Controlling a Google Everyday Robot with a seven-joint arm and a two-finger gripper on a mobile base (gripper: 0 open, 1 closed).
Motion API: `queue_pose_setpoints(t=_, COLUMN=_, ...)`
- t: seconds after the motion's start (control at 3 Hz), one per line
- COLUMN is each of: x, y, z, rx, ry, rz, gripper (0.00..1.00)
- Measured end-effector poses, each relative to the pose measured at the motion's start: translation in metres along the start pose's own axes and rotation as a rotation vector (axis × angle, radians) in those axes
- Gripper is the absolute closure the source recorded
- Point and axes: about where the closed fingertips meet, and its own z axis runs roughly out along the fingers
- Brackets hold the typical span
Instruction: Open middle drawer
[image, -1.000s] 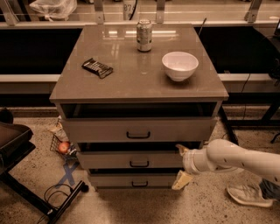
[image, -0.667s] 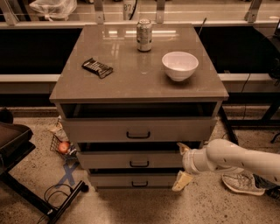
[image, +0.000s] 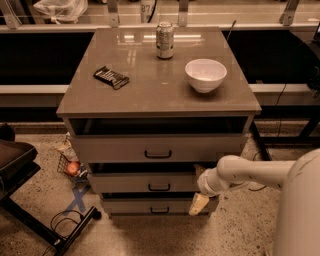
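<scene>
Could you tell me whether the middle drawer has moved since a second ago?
No. The middle drawer lines up under the top drawer's handle just as before; the gripper is by its right end.

Dim overall, with a warm brownish cast. Lit from above and behind: pale glare streaks along the rear of the surface (image: 150, 95), around the can (image: 164, 40). Brightest tone on the bowl (image: 205, 75), inside softly shaded, short shadow beneath. Deep shadow in the gap above the top drawer (image: 158, 148), thinner dark band above the middle drawer (image: 145, 182). Near-black recesses left and right behind the surface. Pincer (image: 201, 189), at the middle drawer's right end, pale against the shaded fronts. Speckled floor (image: 40, 200) evenly, weakly lit.
</scene>
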Motion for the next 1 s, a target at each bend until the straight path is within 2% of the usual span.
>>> queue_pose_setpoints(t=0.33, x=0.000, y=0.002, z=0.003, rx=-0.007, ry=0.001, rz=-0.002, gripper=0.02)
queue_pose_setpoints(t=0.67, x=0.000, y=0.007, z=0.006, rx=-0.019, ry=0.000, rz=-0.005, gripper=0.24)
queue_pose_setpoints(t=1.0, x=0.004, y=0.019, z=0.014, rx=-0.061, ry=0.000, rz=0.002, gripper=0.56)
